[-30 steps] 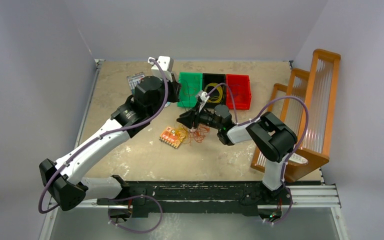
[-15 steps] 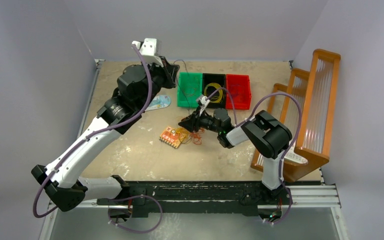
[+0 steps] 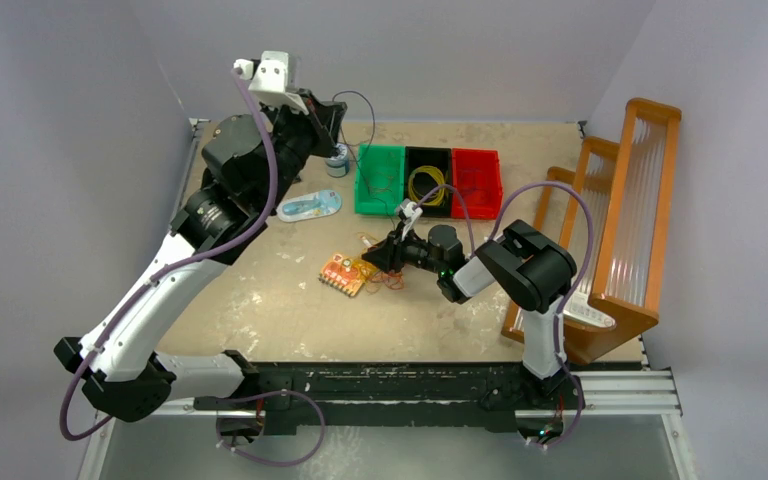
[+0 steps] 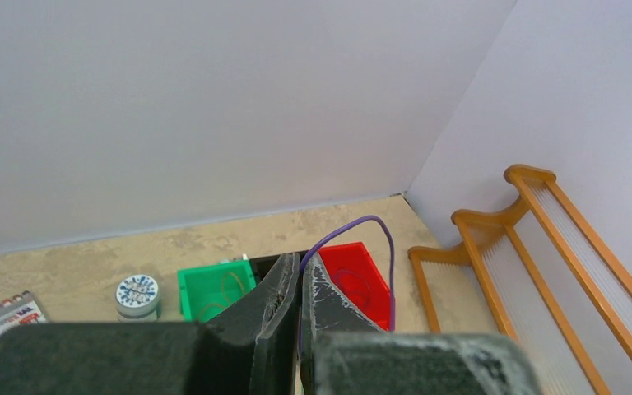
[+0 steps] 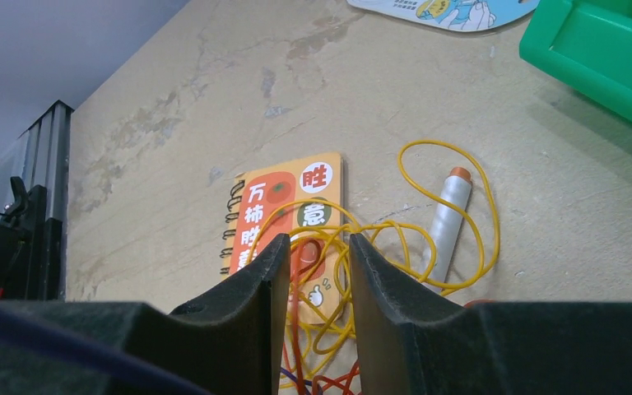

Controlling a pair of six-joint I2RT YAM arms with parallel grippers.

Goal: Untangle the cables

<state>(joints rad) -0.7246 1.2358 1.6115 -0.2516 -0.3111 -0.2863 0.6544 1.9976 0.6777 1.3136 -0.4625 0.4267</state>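
A tangle of yellow and orange-red cables [image 3: 385,272] lies on the table beside an orange notebook [image 3: 344,273]. My right gripper [image 3: 377,256] is low over it. In the right wrist view its fingers [image 5: 319,247] are open, with yellow and red strands [image 5: 376,229] running between them. My left gripper [image 3: 332,118] is raised high at the back left. It is shut on a thin purple cable [image 4: 388,247] that arcs from the fingertips [image 4: 302,265] and hangs down; in the top view the cable [image 3: 364,99] is a faint dark loop.
Green [image 3: 380,178], black [image 3: 427,180] and red [image 3: 477,182] bins stand at the back, with yellow loops in the black one and a thin dark loop in the red [image 4: 354,276]. A round tin [image 3: 337,160], a blue card [image 3: 310,206] and a white pen [image 5: 447,218] lie nearby. A wooden rack [image 3: 620,210] stands on the right.
My left arm has risen and swung back and left with the purple cable, uncovering the blue card and the tin. My right gripper has shifted slightly nearer over the tangle.
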